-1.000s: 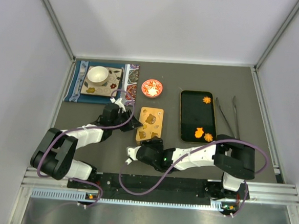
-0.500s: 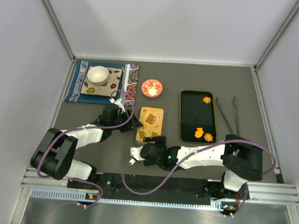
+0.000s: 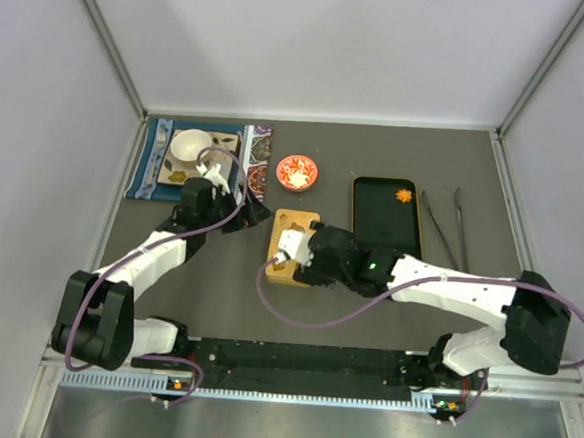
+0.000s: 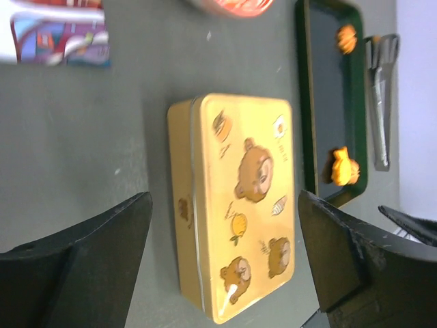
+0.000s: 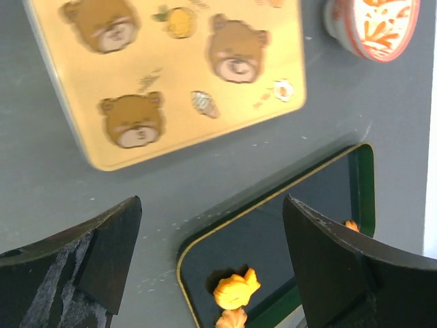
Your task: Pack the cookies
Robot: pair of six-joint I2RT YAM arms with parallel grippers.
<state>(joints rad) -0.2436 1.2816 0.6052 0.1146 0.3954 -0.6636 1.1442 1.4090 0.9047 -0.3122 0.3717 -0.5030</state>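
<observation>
Far left of the worktop: a patterned mat is lying at 10 o'clock from the tin, with a white cup sitting on it.

Next, the left end effector is hanging at the tin's 9 o'clock side. Its fingers are standing wide apart and gripping nothing, and its wrist camera is looking across the tin between them.

The yellow bear-print tin is lying flat mid-worktop with its lid on. A red-and-white dish is sitting at its 12 o'clock, apart from it.

The right end effector is hovering over the tin's near end in the top view. Its fingers are spread wide and carrying nothing.

A black tray is lying at the tin's 3 o'clock. The cookies in view are all orange and all resting on this tray. One is lying at the far end. Two are sitting side by side at the near end in the right wrist view, and the right arm is covering them from above.

Tongs are lying at the tray's 3 o'clock, just beside it.
</observation>
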